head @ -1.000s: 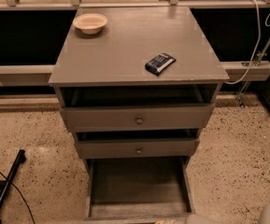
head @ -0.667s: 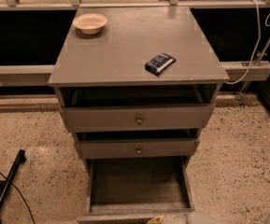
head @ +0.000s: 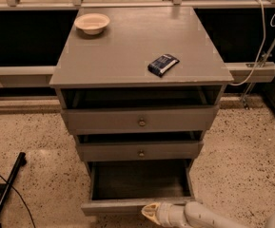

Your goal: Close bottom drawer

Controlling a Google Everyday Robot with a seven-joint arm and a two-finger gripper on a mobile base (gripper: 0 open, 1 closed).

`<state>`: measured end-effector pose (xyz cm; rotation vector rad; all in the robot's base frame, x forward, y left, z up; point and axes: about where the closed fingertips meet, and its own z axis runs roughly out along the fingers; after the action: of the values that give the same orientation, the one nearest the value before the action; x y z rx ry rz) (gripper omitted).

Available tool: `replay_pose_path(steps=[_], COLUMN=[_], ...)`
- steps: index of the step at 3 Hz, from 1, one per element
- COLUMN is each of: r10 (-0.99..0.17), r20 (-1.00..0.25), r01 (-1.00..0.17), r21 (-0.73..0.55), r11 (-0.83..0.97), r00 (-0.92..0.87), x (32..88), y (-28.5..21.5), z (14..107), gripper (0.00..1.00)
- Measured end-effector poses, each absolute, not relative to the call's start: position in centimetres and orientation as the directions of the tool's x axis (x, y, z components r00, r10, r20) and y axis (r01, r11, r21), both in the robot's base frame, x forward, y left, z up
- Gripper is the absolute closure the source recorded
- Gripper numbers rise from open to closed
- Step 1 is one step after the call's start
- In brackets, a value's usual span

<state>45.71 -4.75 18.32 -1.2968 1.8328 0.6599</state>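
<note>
The grey wooden cabinet (head: 137, 56) has three drawers. The bottom drawer (head: 139, 182) is pulled out, showing its worn grey floor, and its flat front (head: 113, 206) runs along the lower edge of the view. My gripper (head: 151, 212) enters from the bottom right on a white arm (head: 208, 217). Its yellowish tip is against the drawer front, right of its middle. The two upper drawers with small round knobs (head: 141, 122) stand slightly out.
A cream bowl (head: 92, 23) and a dark blue packet (head: 162, 64) lie on the cabinet top. A black bar (head: 6, 191) and a cable lie on the speckled floor at the left. White cables hang at the right (head: 263, 37). A railing runs behind.
My gripper has come into view at the bottom drawer's front. The drawer front sits a little closer to the cabinet than before.
</note>
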Motion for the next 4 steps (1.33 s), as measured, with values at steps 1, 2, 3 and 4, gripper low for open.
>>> replay_pose_path(steps=[1,2,3,4], r10=[-0.535,-0.486,-0.393,-0.389], r20=[-0.826,-0.861,-0.916,-0.918], r01=[-0.937,-0.923,-0.909,-0.907], r21=[-0.026,-0.053,-0.087,-0.094], r11=[0.348,0.382,0.407,0.41], r00=[-0.176,-0.152,-0.088,-0.081], x=[45.7,46.6,47.0,47.3], y=[-4.8,-5.7,-5.3,-5.4], z=[18.2,17.0,16.0,16.0], gripper=[1.0,1.0,1.0,1.0])
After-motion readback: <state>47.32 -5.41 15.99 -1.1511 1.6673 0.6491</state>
